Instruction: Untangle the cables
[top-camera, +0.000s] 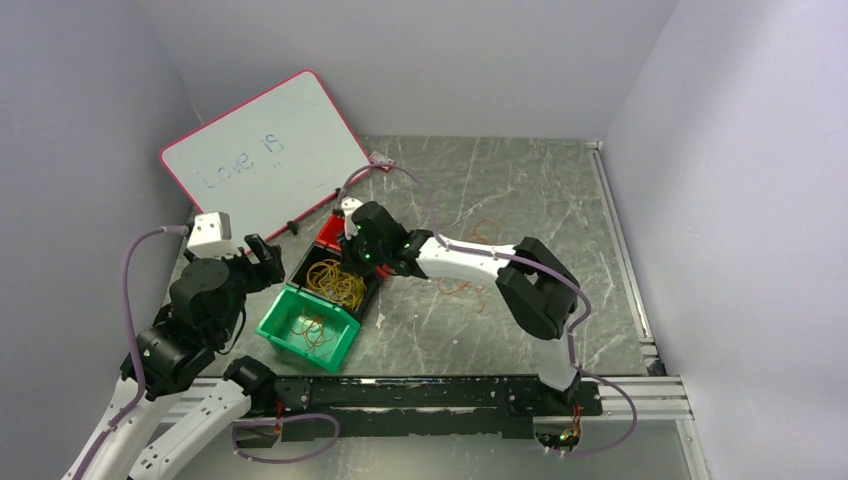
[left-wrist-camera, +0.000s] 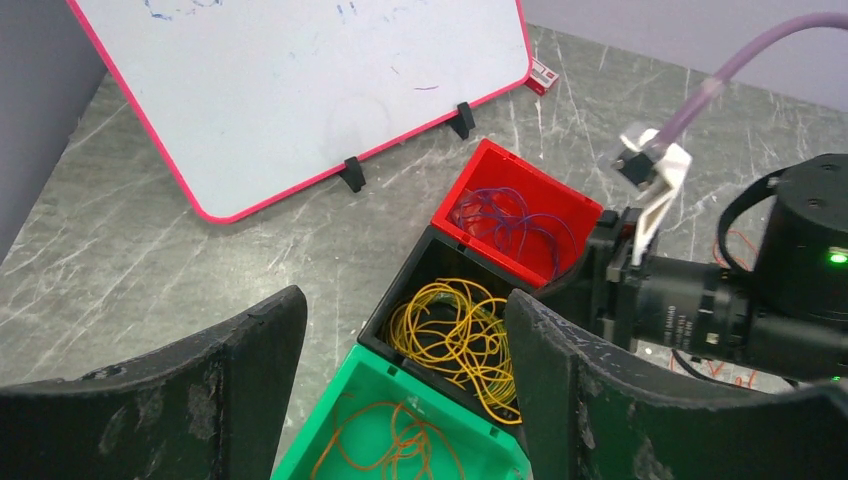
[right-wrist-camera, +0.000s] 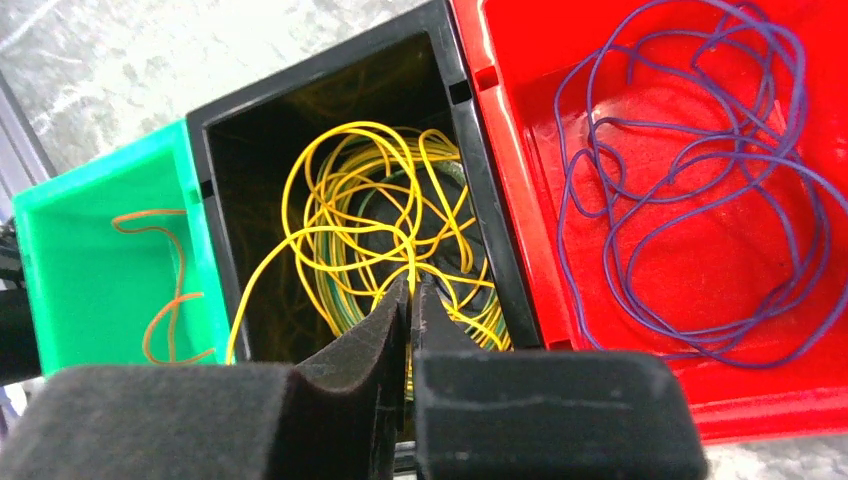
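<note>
The cables lie sorted in three bins. Yellow cables (right-wrist-camera: 370, 210) fill the black bin (top-camera: 300, 268), thin orange cables (left-wrist-camera: 390, 445) lie in the green bin (top-camera: 345, 345), and purple cables (right-wrist-camera: 690, 180) lie in the red bin (top-camera: 328, 232). My right gripper (right-wrist-camera: 411, 290) hangs over the black bin, shut with a yellow strand pinched between its tips; it also shows in the top view (top-camera: 360, 260). My left gripper (left-wrist-camera: 400, 400) (top-camera: 268, 262) is wide open and empty, just left of the bins. Loose reddish-orange cables (top-camera: 465, 285) lie on the table right of the bins.
A pink-framed whiteboard (top-camera: 265, 150) leans at the back left. The bins sit touching in a diagonal row. Grey walls close in on both sides. A metal rail (top-camera: 620, 250) runs along the table's right edge. My right arm (left-wrist-camera: 700, 310) reaches across toward the bins.
</note>
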